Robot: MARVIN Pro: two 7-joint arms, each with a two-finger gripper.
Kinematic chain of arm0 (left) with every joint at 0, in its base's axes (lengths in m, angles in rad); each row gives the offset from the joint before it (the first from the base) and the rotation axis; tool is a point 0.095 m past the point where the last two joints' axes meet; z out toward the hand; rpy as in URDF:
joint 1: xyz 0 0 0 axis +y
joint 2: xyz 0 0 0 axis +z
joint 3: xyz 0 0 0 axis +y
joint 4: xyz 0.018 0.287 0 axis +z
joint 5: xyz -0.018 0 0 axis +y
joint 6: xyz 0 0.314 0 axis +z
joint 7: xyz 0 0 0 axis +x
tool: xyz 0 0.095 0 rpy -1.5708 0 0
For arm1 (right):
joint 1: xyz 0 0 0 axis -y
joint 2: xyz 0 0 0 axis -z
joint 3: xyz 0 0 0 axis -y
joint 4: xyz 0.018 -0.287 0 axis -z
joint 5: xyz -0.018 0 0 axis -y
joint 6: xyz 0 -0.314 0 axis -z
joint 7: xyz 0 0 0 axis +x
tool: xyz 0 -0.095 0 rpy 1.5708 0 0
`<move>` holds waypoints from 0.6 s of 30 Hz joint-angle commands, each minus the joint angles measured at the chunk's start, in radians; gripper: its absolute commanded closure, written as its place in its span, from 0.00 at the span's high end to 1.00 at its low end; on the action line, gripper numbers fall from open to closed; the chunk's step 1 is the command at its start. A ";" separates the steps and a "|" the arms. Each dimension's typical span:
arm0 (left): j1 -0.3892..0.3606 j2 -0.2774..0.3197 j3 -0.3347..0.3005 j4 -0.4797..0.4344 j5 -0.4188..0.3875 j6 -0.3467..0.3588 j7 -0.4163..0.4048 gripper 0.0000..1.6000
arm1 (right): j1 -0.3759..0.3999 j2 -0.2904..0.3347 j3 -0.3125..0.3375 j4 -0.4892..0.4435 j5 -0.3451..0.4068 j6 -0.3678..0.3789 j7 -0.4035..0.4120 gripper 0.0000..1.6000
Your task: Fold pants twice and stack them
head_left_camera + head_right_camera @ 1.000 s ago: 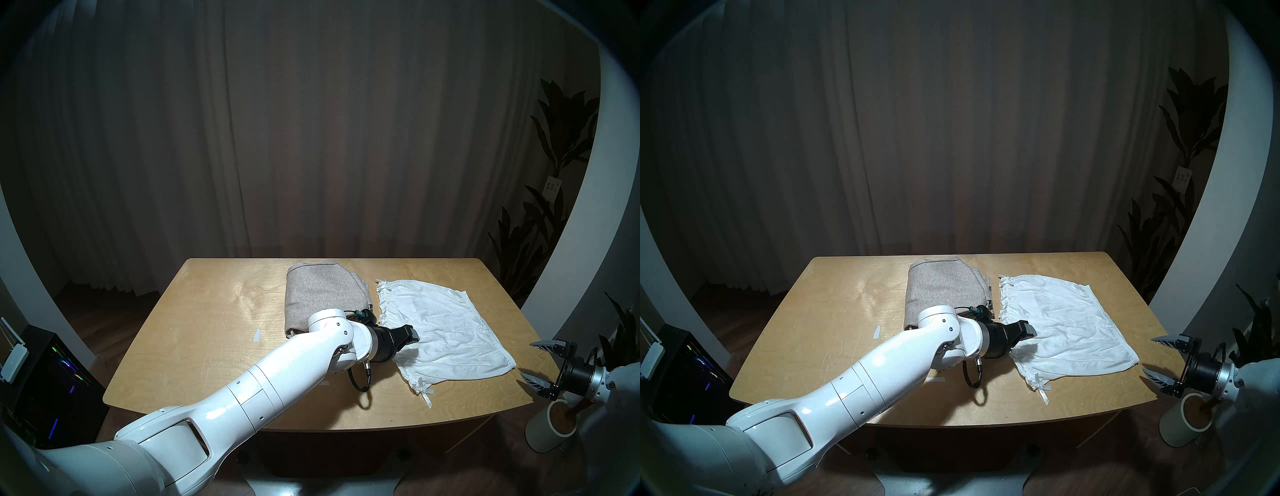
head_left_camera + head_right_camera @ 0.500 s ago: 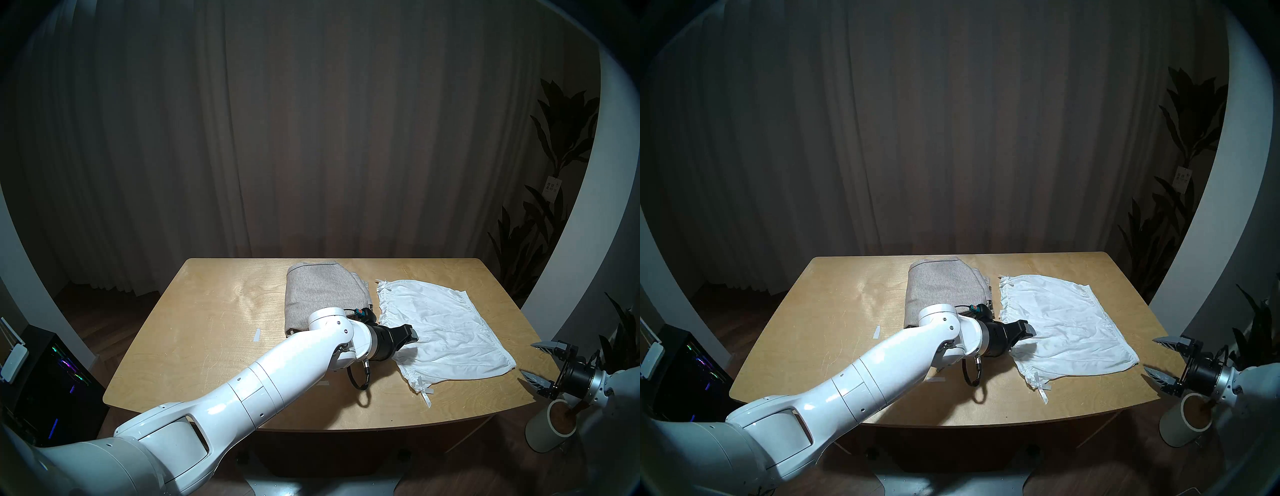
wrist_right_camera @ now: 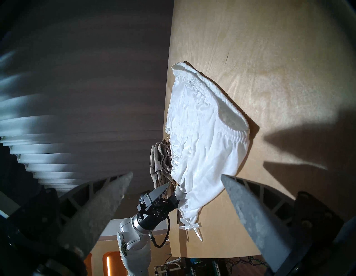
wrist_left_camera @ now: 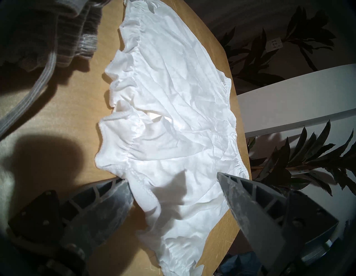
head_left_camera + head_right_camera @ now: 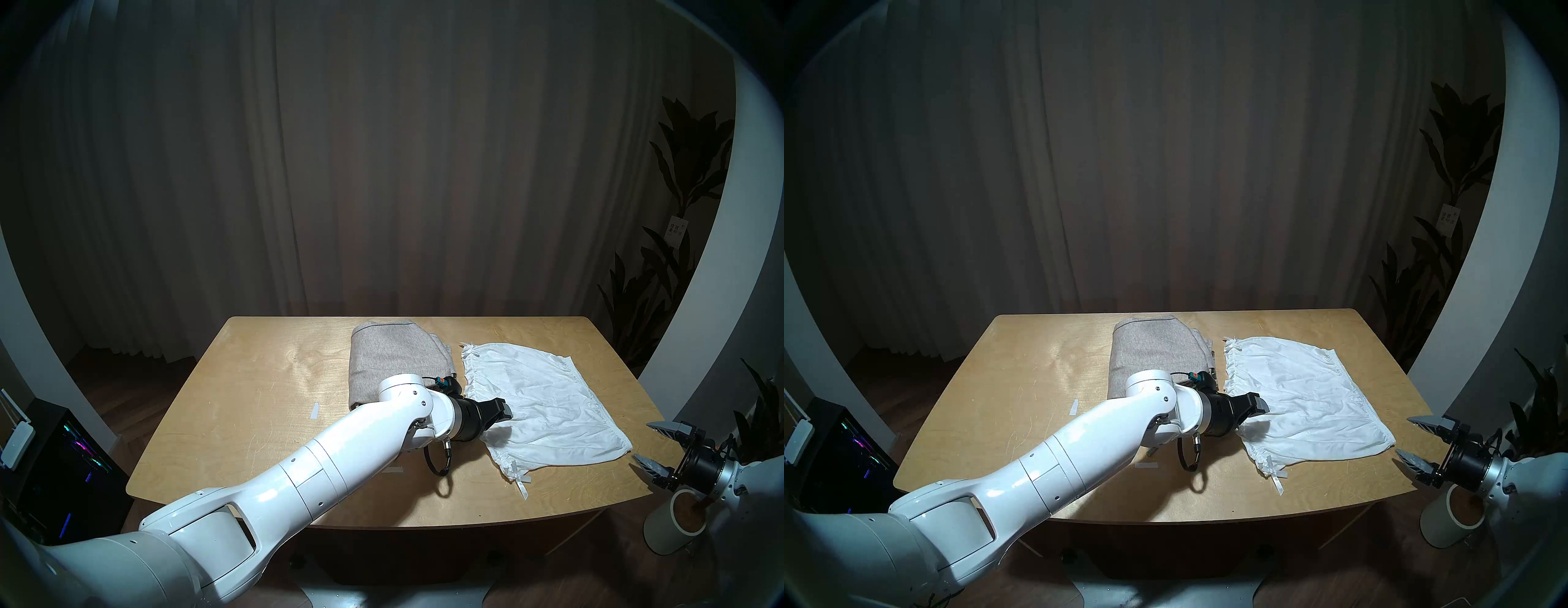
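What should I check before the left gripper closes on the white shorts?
1. Left gripper open: ok.
2. White shorts edge between its fingers: ok; one finger sits at the hem, the other over the cloth.
3. Shorts spread flat, unfolded: ok, wrinkled.
4. Grey pants folded, clear of the shorts: ok, lying beside them.
5. Right gripper open and off the table: ok.
6. Lower finger under only one layer: cannot tell.

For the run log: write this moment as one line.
left gripper: open, at white shorts edge | right gripper: open, off table | grey pants: folded
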 commanded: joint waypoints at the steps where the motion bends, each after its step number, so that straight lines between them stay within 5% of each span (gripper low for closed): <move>1: 0.024 0.038 0.014 0.038 -0.006 0.029 0.010 1.00 | -0.022 0.009 0.019 -0.005 0.019 -0.067 0.047 1.00; 18: 0.056 0.065 0.025 0.001 -0.065 0.078 -0.005 1.00 | -0.049 0.009 0.058 -0.027 0.056 -0.206 0.106 1.00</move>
